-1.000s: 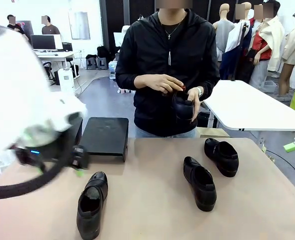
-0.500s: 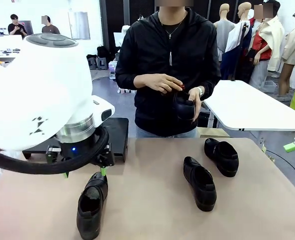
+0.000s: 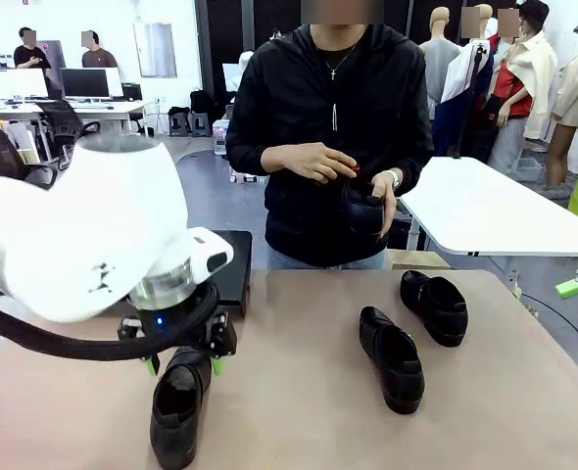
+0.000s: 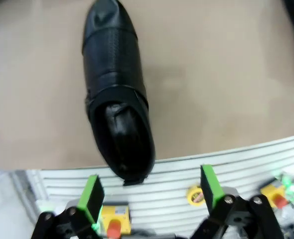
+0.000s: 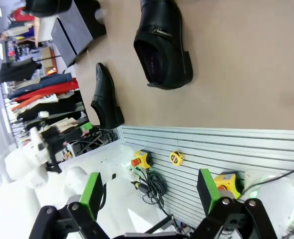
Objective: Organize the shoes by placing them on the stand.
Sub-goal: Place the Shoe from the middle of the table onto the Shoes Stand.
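Observation:
Three black glossy shoes lie on the tan table: one near left (image 3: 179, 406), one in the middle (image 3: 392, 357), one at the right (image 3: 434, 305). The person at the far side holds another shoe (image 3: 362, 211) in both hands. The black stand (image 3: 235, 259) sits at the far left, partly behind my left arm. My left gripper (image 3: 183, 364) hangs open just over the near left shoe (image 4: 114, 99), fingers either side of its heel end, not touching. My right gripper (image 5: 148, 191) is open and empty, well back from a shoe (image 5: 162, 42), a second shoe (image 5: 107, 99) and the stand (image 5: 74, 30).
The white bulk of my left arm (image 3: 83, 235) covers the table's left part. A white table (image 3: 485, 211) stands behind the person to the right. A slatted panel with yellow button boxes (image 4: 197, 194) runs along the table's near edge.
My left arm has swung in from the left and come down over the near left shoe. The shoes on the table have not moved; the person still holds the fourth.

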You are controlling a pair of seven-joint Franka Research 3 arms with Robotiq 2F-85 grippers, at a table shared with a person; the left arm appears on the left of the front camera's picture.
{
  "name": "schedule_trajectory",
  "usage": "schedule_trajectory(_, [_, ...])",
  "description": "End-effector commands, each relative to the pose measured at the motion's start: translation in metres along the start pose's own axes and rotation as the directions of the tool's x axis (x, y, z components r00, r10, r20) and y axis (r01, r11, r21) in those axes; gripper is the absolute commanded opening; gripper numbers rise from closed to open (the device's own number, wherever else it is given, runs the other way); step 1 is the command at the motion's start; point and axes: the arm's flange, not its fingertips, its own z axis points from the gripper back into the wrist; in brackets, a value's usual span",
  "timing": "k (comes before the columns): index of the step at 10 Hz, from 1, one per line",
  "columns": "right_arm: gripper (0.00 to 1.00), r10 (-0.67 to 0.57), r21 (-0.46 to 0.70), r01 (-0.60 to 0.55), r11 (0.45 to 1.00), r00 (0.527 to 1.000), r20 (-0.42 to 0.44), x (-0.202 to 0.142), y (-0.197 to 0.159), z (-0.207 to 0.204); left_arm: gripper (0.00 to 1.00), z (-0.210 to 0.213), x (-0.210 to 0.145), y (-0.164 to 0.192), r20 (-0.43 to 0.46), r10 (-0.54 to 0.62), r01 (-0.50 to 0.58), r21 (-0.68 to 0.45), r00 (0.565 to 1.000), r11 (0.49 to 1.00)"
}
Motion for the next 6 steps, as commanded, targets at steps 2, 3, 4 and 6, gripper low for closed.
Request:
schedule_trajectory(2, [1.00,0.014,0.027,-0.014,1.000,1.000,0.002,0.001,0.002,0.002,1.00,-0.037,0.023,0.001,-0.077,0.026,-0.027,-0.018,0.997,0.999])
schedule_trajectory(3, [1.00,0.014,0.027,-0.014,1.000,1.000,0.002,0.001,0.002,0.002,1.00,-0.055,0.027,-0.006,-0.087,0.015,-0.019,-0.053,0.996,0.998])
schedule_trajectory(4, [1.00,0.014,0.027,-0.014,1.000,1.000,0.002,0.001,0.002,0.002,1.00,-0.066,0.029,-0.008,-0.103,0.016,-0.021,-0.048,0.995,0.999])
schedule_trajectory(6, [1.00,0.014,0.027,-0.014,1.000,1.000,0.002,0.001,0.002,0.002,1.00,-0.087,0.034,-0.011,-0.148,0.047,-0.047,0.004,0.988,0.999])
